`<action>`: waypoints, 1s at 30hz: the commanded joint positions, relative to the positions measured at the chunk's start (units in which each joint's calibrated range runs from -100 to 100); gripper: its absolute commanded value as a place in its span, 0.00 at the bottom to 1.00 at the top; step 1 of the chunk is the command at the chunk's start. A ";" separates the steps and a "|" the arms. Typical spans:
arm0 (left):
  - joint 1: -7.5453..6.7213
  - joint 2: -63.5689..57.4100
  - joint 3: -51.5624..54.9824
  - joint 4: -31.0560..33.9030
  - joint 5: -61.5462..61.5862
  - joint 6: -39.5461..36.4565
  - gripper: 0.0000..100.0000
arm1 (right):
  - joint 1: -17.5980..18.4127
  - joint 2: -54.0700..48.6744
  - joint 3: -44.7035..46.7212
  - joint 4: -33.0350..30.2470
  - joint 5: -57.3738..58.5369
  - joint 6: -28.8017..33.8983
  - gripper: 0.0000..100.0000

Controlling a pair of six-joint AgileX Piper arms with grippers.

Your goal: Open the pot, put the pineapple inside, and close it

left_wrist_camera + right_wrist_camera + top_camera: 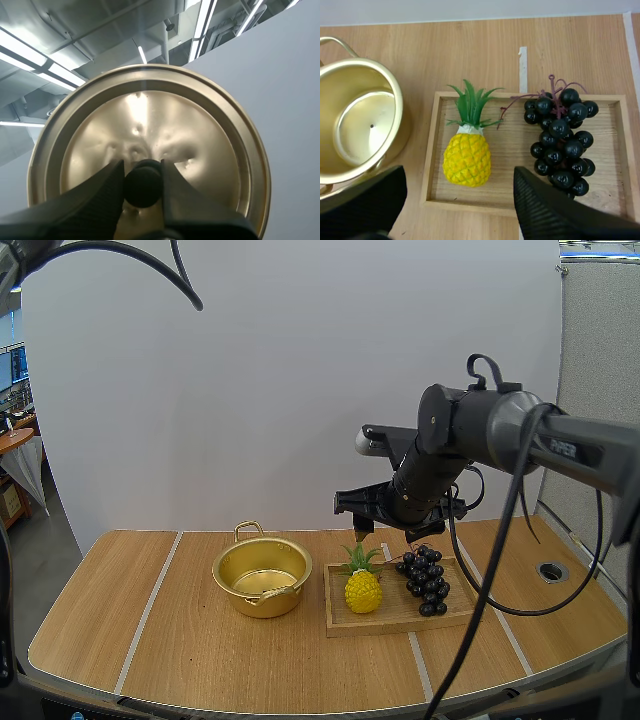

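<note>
A golden pot (262,577) stands open on the table, left of a wooden tray (398,615). A yellow pineapple (363,588) with green leaves lies at the tray's left end. My right gripper (385,530) hovers open above the tray, its fingers (555,210) spread wide over the pineapple (467,157). My left gripper (142,182) is shut on the black knob (142,186) of the golden lid (150,145), held up off the table.
A bunch of dark grapes (426,578) lies at the tray's right end, close beside the pineapple. A round grommet hole (552,569) sits in the table at the far right. Bare wood spreads left of the pot and along the front edge.
</note>
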 commanded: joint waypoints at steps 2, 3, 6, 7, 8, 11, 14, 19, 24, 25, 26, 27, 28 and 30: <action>-0.18 -0.47 -0.50 0.00 -2.59 -0.70 0.00 | 0.95 5.40 -0.48 -1.63 -2.82 0.80 1.00; -0.18 -0.47 -0.50 0.00 -2.59 -0.70 0.00 | 1.47 6.30 -0.48 -1.90 -3.26 0.90 1.00; -0.18 -0.47 -0.50 0.00 -2.59 -0.70 0.00 | 2.04 9.05 -0.48 -2.68 -3.97 1.26 1.00; -0.18 -0.47 -0.50 0.00 -2.59 -0.70 0.00 | 2.08 9.79 -0.48 -3.00 -4.58 1.83 1.00; -0.18 -0.47 -0.50 0.00 -2.59 -0.70 0.00 | 2.08 10.50 -0.48 -3.60 -5.54 2.31 1.00; -0.18 -0.47 -0.50 0.00 -2.59 -0.70 0.00 | 2.08 12.51 -0.48 -3.82 -7.25 2.31 1.00; -0.18 -0.47 -0.50 0.00 -2.59 -0.70 0.00 | 2.19 14.97 -0.48 -3.71 -8.66 2.81 1.00; -0.18 -0.47 -0.50 0.00 -2.59 -0.70 0.00 | 2.19 18.74 -0.48 -3.71 -11.49 3.03 1.00; -0.18 -0.47 -0.50 0.00 -2.59 -0.70 0.00 | 2.19 22.28 -0.48 -3.71 -14.20 3.37 1.00; -0.18 -0.47 -0.50 0.00 -2.59 -0.70 0.00 | 2.19 22.95 -0.48 -3.35 -14.64 3.37 1.00; -0.18 -0.47 -0.50 0.00 -2.59 -0.70 0.00 | 2.19 23.21 -0.48 -3.21 -15.06 3.37 1.00; -0.18 -0.47 -0.50 0.00 -2.59 -0.70 0.00 | 2.19 23.91 -0.48 -3.10 -15.29 3.37 1.00; -0.18 -0.47 -0.50 0.00 -2.59 -0.70 0.00 | 2.19 24.44 -0.48 -2.92 -15.55 3.37 1.00; -0.18 -0.47 -0.50 0.00 -2.59 -0.70 0.00 | 2.19 25.46 -0.48 -2.92 -16.30 3.37 1.00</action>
